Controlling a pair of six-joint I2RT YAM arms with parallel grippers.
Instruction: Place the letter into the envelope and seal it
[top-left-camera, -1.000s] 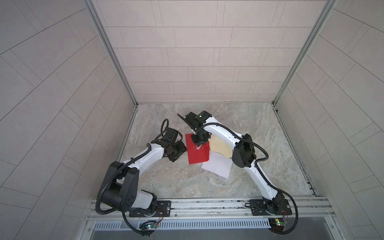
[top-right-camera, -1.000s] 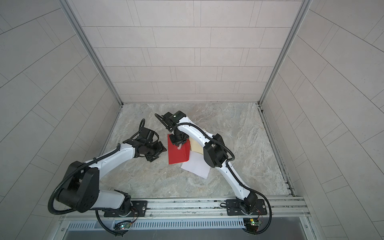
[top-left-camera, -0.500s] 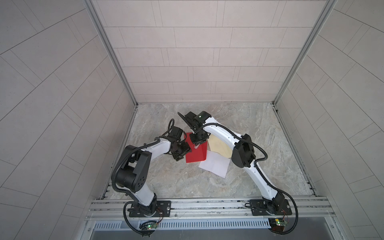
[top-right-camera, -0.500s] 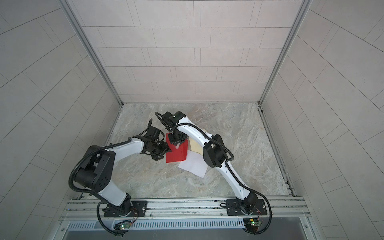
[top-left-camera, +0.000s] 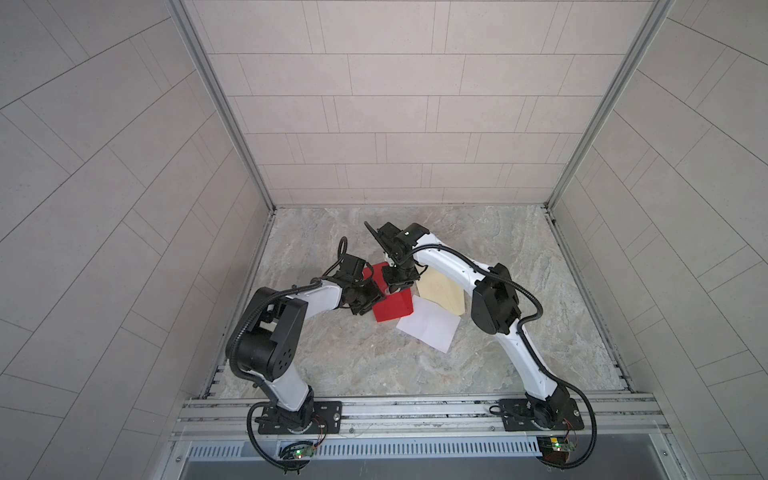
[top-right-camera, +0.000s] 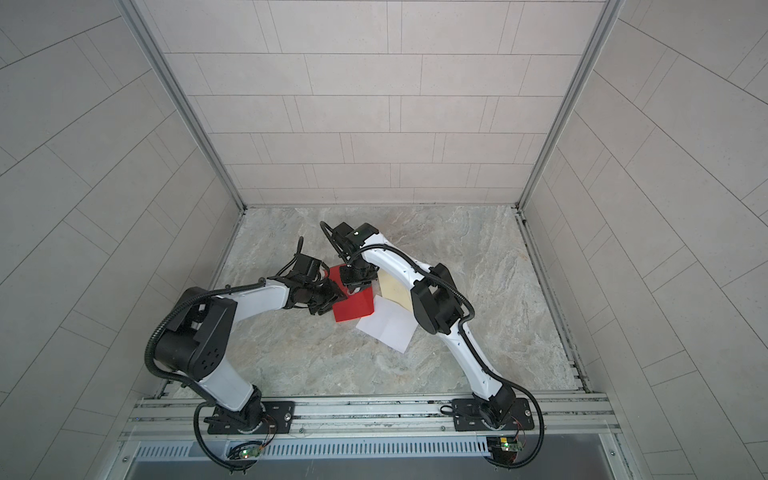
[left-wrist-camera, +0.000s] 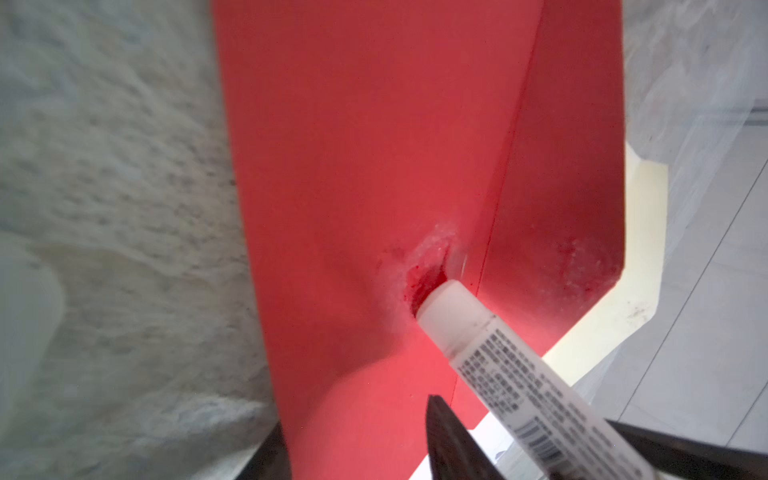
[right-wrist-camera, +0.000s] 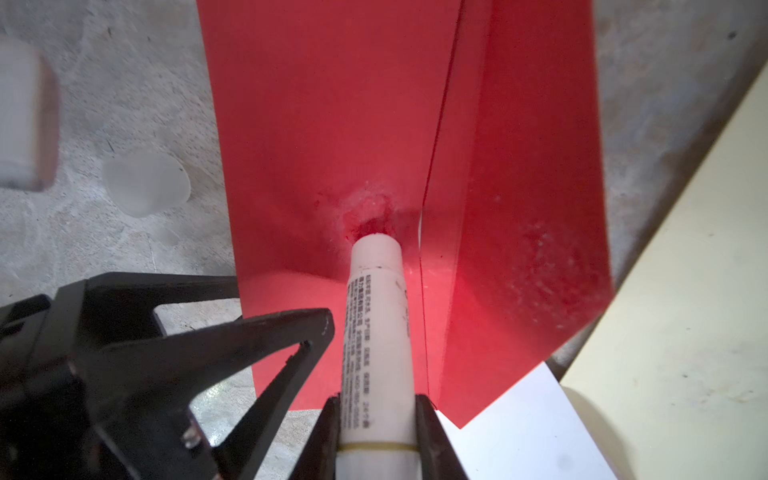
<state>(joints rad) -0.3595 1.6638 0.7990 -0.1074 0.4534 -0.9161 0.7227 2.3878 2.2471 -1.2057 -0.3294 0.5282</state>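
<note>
A red envelope lies on the marble table with its flap folded open. My right gripper is shut on a white glue stick. The stick's tip presses on the envelope beside the flap fold, in a whitish smeared patch. My left gripper is open at the envelope's left edge, with one finger over the red paper and the other beside the edge. A creased white sheet lies partly under the envelope's near corner. Whether a letter is inside the envelope I cannot tell.
A cream sheet lies to the right of the envelope, under the right forearm. A small translucent cap-like piece sits on the table left of the envelope. Tiled walls enclose the table on three sides.
My left arm has swung right to the envelope's left edge, and its jaws have narrowed. The right gripper has stayed on the envelope with the glue stick.
</note>
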